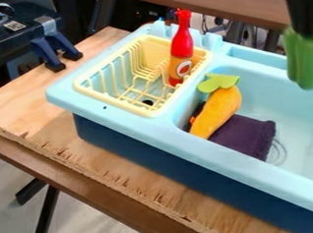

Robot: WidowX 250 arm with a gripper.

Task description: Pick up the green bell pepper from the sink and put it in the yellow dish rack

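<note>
On the left, the wooden surface (31, 104) showed swirling grain and a splintered edge. The smooth, pale-blue toy sink (119, 115) stood on it, a thin-barred yellow dish rack (109, 106) set in its left end, with a glossy red sauce bottle (182, 46) upright inside. Right of that, the orange toy carrot (219, 111), fat and tapering under a flat green leaf, leaned across a crumpled dark purple cloth (247, 135) in the basin. At the far upper right, my tool (309, 29) was closed around a green lobed toy (308, 60), held above the basin's far side. Those rounded sides (slippery, I judged) called for an even squeeze and clearance over the rim.
</note>
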